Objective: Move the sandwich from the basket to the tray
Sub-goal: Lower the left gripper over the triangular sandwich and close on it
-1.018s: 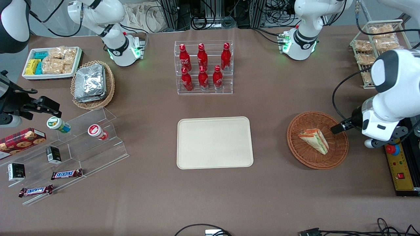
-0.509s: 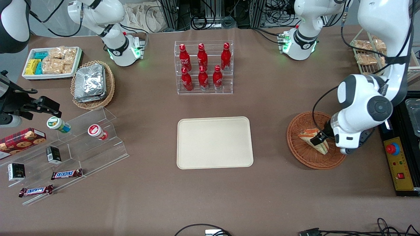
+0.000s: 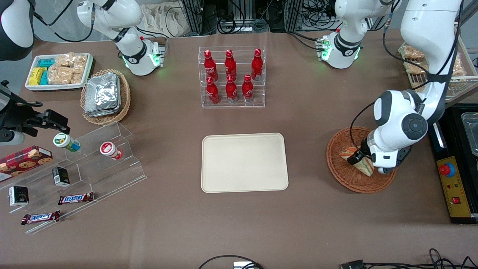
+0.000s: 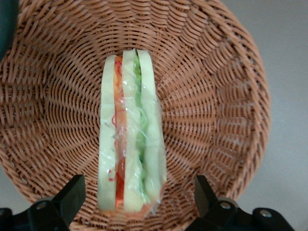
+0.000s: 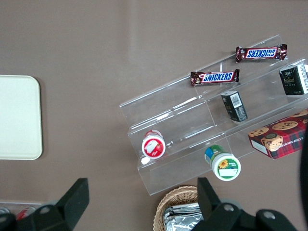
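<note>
Gripper [image 4: 132,202] straddles sandwich [image 4: 130,139] in basket [image 4: 216,96].

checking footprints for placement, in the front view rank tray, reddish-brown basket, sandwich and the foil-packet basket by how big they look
1. tray, clearly largest.
2. reddish-brown basket.
3. foil-packet basket, somewhat smaller, though it sits farther from the camera, so unsure.
4. sandwich, smallest; partly hidden by the open gripper over it in the basket.

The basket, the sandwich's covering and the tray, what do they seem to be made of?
The basket looks like reddish-brown woven wicker, with ribbed strands showing. The sandwich in it seems wrapped in clear plastic film, which is glossy and wrinkled. The tray appears to be matte cream plastic, smooth with a low rim. The gripper hangs open over the sandwich.
</note>
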`<action>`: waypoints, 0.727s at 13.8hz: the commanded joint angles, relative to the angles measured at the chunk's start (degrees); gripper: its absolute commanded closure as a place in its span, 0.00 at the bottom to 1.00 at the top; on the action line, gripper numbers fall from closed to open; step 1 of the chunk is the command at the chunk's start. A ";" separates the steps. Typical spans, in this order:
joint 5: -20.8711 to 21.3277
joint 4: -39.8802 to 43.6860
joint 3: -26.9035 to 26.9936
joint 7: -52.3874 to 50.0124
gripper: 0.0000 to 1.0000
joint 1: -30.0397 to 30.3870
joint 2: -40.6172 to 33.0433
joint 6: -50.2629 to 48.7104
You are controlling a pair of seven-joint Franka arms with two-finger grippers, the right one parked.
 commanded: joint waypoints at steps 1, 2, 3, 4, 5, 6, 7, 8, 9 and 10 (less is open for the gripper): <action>1.39 1.78 0.07 -3.16 0.00 0.22 2.30 1.98; 1.47 3.27 0.07 -5.78 0.00 0.22 3.71 2.08; 1.56 4.51 0.07 -7.98 0.00 0.13 4.94 2.08; 1.73 5.22 0.07 -9.75 0.00 0.04 5.73 2.08; 3.22 5.31 0.07 -10.29 0.02 -0.05 6.00 2.08; 4.88 5.14 0.07 -10.47 0.17 0.04 6.01 2.08; 5.07 5.22 0.07 -10.64 0.43 0.13 6.01 2.08; 5.16 5.14 0.07 -10.56 0.71 0.13 5.92 2.08; 5.25 5.22 0.07 -10.56 0.92 0.13 5.92 2.08; 5.25 5.31 0.07 -10.47 1.00 0.13 5.74 1.99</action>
